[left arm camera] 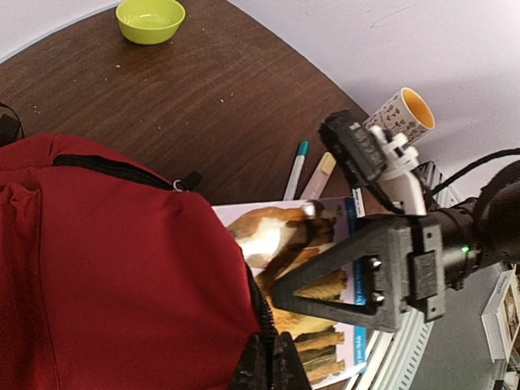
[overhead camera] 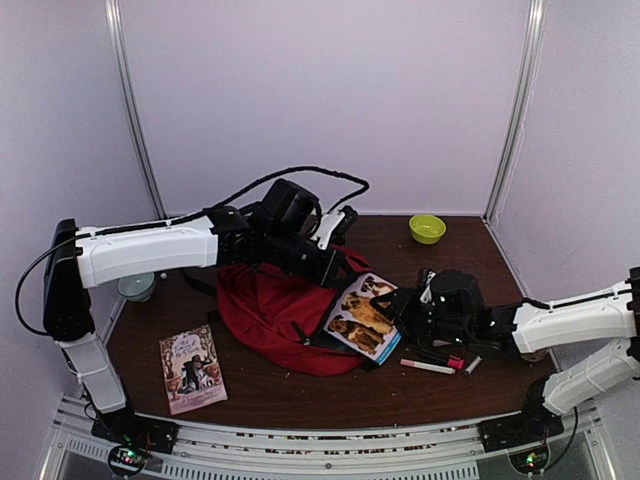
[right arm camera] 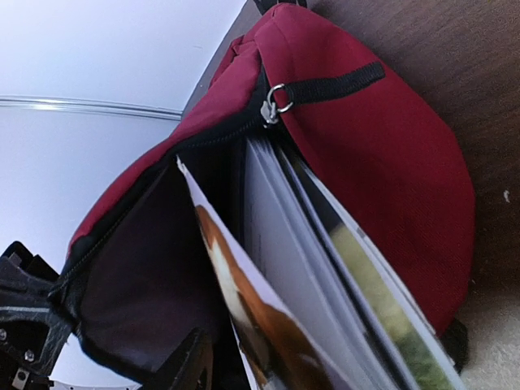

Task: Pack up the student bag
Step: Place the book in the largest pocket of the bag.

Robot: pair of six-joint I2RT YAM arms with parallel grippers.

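Observation:
The student bag [overhead camera: 272, 312] lies in the middle of the table, dark red, its mouth facing right. My left gripper [left arm camera: 276, 367] is shut on the zipper edge of the student bag [left arm camera: 106, 268] and holds that edge up. A book with dogs on its cover [overhead camera: 365, 315] leans halfway into the opening. My right gripper [overhead camera: 403, 306] is shut on the book's outer end. In the right wrist view the book [right arm camera: 276, 276] slants into the dark inside of the student bag [right arm camera: 382, 154]; one finger [right arm camera: 183, 366] shows, the other is hidden behind the pages.
A second book [overhead camera: 192, 368] lies flat at the front left. A green bowl [overhead camera: 427, 228] sits at the back right and a pale bowl [overhead camera: 137, 287] at the left edge. A marker [overhead camera: 428, 367] and a pink thing [overhead camera: 457, 362] lie under the right arm. A cup [left arm camera: 404, 114] lies nearby.

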